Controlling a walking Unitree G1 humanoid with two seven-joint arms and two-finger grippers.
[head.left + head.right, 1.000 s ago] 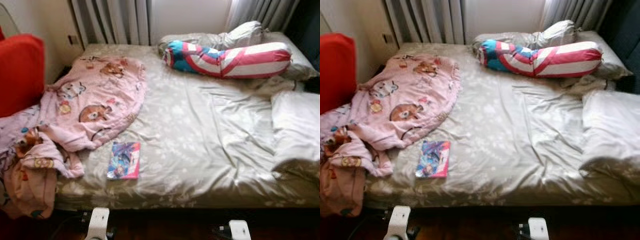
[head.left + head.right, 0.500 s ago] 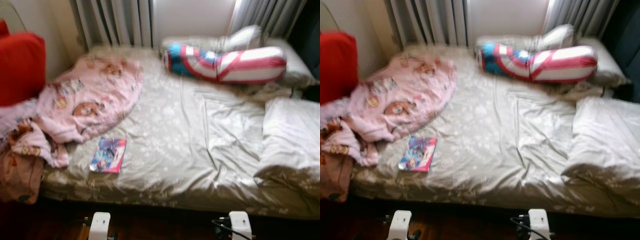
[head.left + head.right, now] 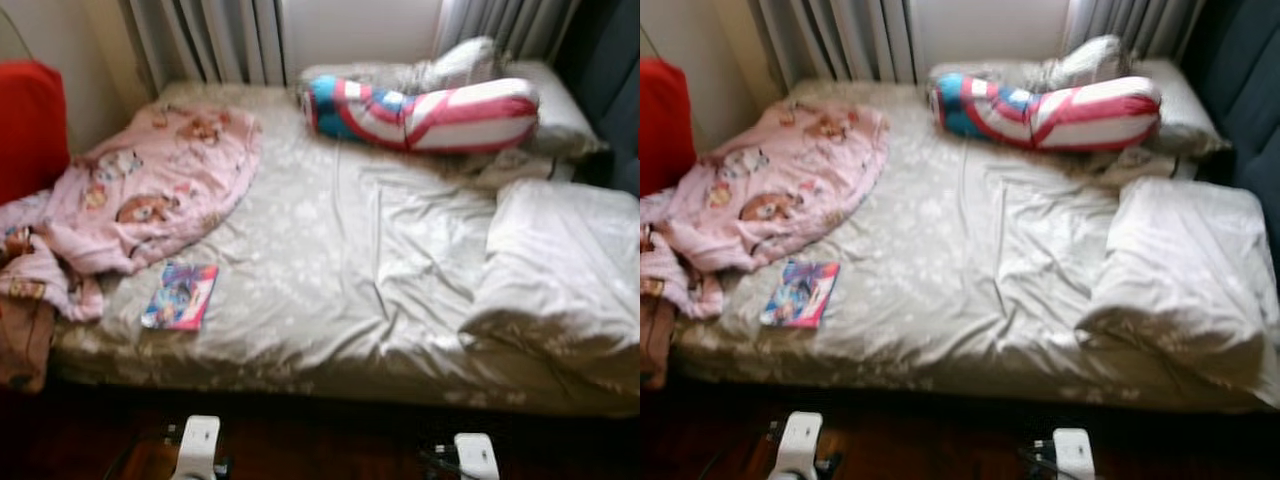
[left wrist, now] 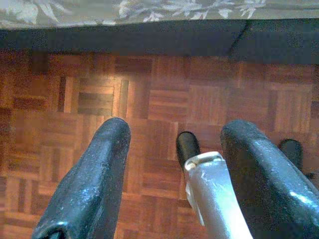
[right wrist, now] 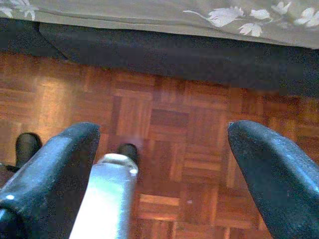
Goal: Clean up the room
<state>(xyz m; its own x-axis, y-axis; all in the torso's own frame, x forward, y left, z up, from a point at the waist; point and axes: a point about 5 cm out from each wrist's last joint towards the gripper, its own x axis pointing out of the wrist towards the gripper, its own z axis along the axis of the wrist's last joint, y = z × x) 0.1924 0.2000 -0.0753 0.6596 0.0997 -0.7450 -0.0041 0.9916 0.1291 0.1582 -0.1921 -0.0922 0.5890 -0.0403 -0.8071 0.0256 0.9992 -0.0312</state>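
We are in a home bedroom: a bed (image 3: 330, 270) with a rumpled floral sheet stands on parquet floor (image 4: 164, 99), grey curtains (image 3: 215, 40) hang behind its far side, a striped bolster (image 3: 420, 115) and white pillow (image 3: 560, 270) lie on it, and a pink cartoon blanket (image 3: 150, 190) spills off its edge

In the left wrist view, the left gripper (image 4: 172, 184) has two long, thick black fingers (image 4: 87, 194) with rounded tips and a slightly rough, glossy surface that catches pale highlights. Beyond them shows a smooth silver metal limb (image 4: 214, 194) with a bright rim, ending in a small rounded black foot (image 4: 187, 147). In the right wrist view, the right gripper (image 5: 164, 164) has the same pair of broad, dark, rounded fingers (image 5: 269, 174), with a shiny silver tubular limb (image 5: 107, 199) beyond. In the head view, two white rectangular arm parts (image 3: 199, 445) show, with thin black cables beside them.
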